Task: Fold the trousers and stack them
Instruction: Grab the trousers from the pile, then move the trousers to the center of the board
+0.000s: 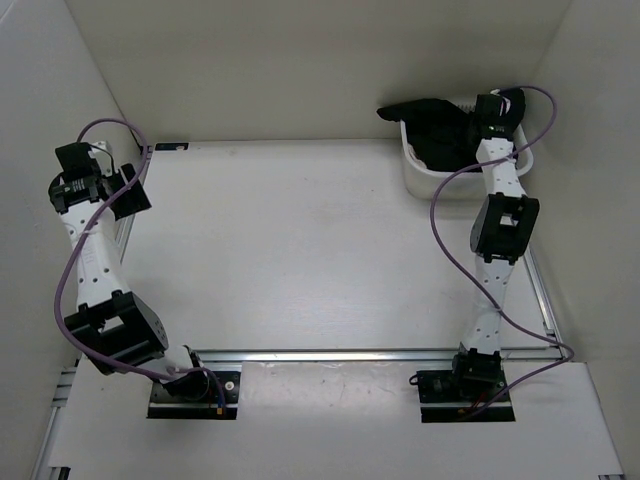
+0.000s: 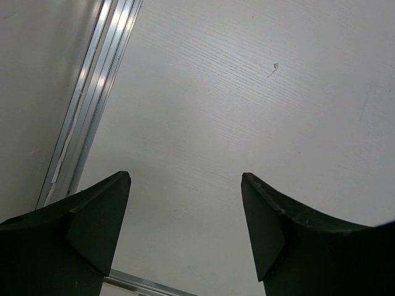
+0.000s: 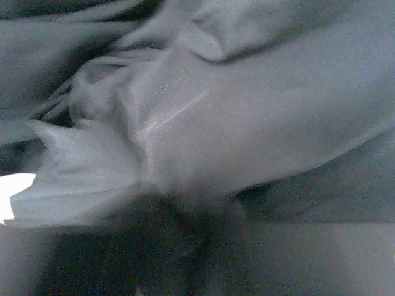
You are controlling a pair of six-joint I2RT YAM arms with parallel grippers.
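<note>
At the near edge of the table (image 1: pixel 300 250): two black base plates (image 1: pixel 195 395), one under each arm, with one aluminium rail (image 1: pixel 350 353) running along the edge between them. Two purple cables (image 1: pixel 440 235), one looped along each arm.

Middle of the table: bare white surface with a fine grain.

Left edge, towards the far corner: left gripper (image 2: pixel 185 179), one. Its two black fingers (image 2: pixel 99 216) stand wide apart and released, with nothing between them. It hangs over the bare top just beside a second aluminium rail (image 2: pixel 92 92) that follows the left edge.

Far right corner: one white tub (image 1: pixel 420 180), sitting on the table against the right edge.

- Trousers (image 1: pixel 440 125), one pair. Plain black soft fabric, no marks.
- They are bunched in a crumpled heap inside the tub, not spread or folded.
- One end spills over the tub's far left rim and hangs outside it.
- Seen close from the right wrist, the cloth fills the view in loose ridges and deep creases, with one thin seam line across a smooth panel.

Right gripper (image 1: pixel 490 112), one. It is lowered into the tub on top of the heap. Its fingers are lost in blur and dark cloth, so I cannot tell whether they are clenched, released or grasping the fabric.
</note>
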